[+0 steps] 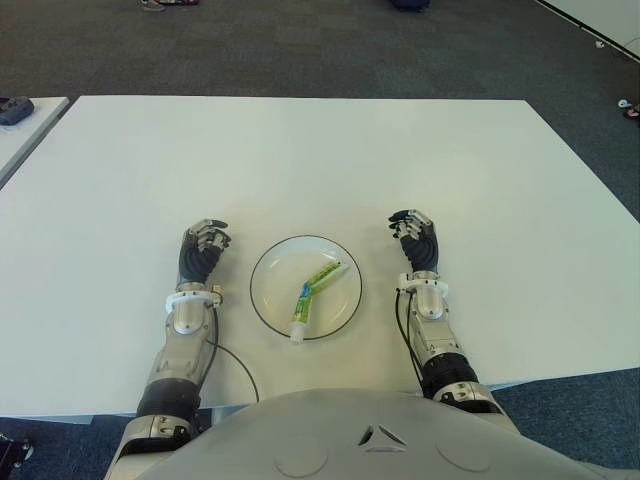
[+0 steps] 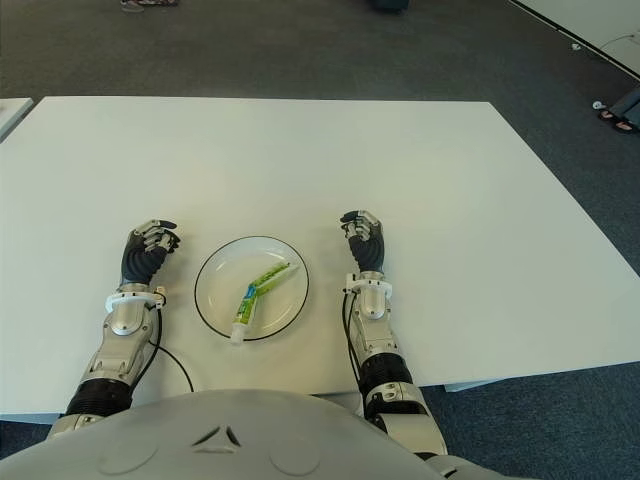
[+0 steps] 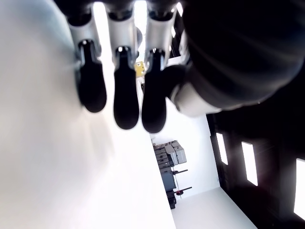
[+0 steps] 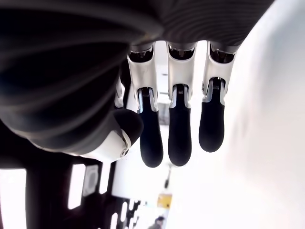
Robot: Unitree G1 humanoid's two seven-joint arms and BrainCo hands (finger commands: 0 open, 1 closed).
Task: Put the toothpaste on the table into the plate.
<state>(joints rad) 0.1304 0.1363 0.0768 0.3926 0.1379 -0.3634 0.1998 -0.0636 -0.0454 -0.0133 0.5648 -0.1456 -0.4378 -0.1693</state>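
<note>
A green and white toothpaste tube [image 1: 316, 290] lies inside the round white plate [image 1: 280, 272], cap end at the plate's near rim. The plate sits on the white table [image 1: 300, 160] close to its near edge. My left hand [image 1: 203, 248] shows just left of the plate and my right hand [image 1: 414, 236] just right of it. Neither touches the plate. In the left wrist view the fingers [image 3: 126, 95] hang relaxed above the tabletop with nothing in them. The right wrist view shows its fingers [image 4: 179, 129] relaxed and empty too.
A thin black cable [image 1: 235, 360] curls on the table by my left forearm. A second white table [image 1: 25, 125] with a dark object [image 1: 15, 108] stands at the far left. Dark carpet [image 1: 300, 45] surrounds the table.
</note>
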